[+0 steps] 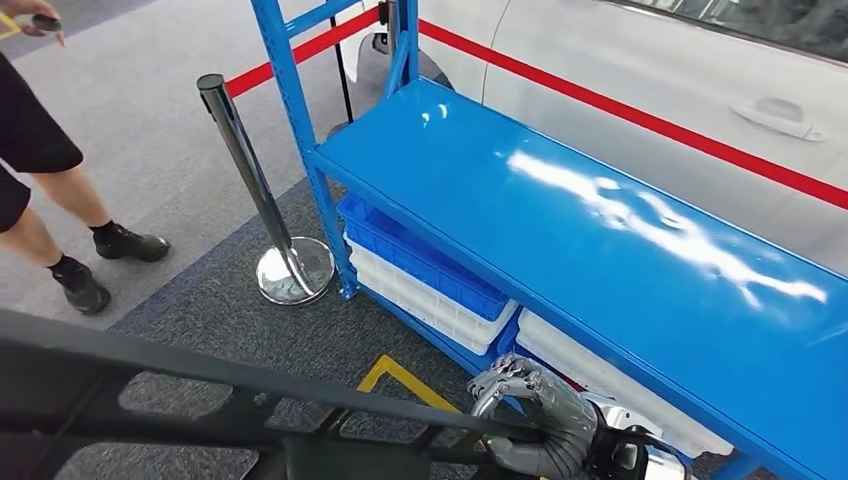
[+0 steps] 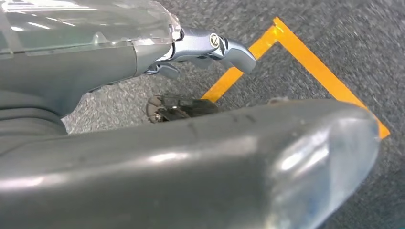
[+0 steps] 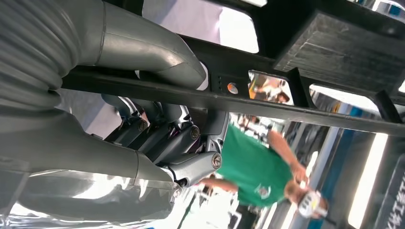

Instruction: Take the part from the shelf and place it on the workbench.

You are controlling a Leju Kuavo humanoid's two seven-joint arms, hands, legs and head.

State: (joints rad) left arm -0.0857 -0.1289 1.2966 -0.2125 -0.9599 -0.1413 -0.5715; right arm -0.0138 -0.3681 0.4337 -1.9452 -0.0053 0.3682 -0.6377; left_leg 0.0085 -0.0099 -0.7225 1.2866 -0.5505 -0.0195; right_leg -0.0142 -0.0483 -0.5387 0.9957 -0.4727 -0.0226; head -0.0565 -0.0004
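Note:
The part is a black open frame of bars [image 1: 200, 375], close under my head and crossing the lower left of the head view. In the right wrist view my right hand [image 3: 157, 138] grips one of its bars [image 3: 286, 107], fingers wrapped around it. My left hand [image 1: 535, 405] hangs low outside the head view, loosely bent and holding nothing. The left wrist view has that hand [image 2: 210, 47] over grey carpet, thumb well apart from the fingers.
Blue [image 1: 430, 275] and white bins [image 1: 600, 375] sit on the shelf's lower level. A chrome stanchion [image 1: 250, 170] with a red belt [image 1: 650, 120] stands left of the shelf, before a white car [image 1: 700, 60]. A person [image 1: 60, 200] stands far left. Yellow tape [image 1: 395, 372] marks the carpet.

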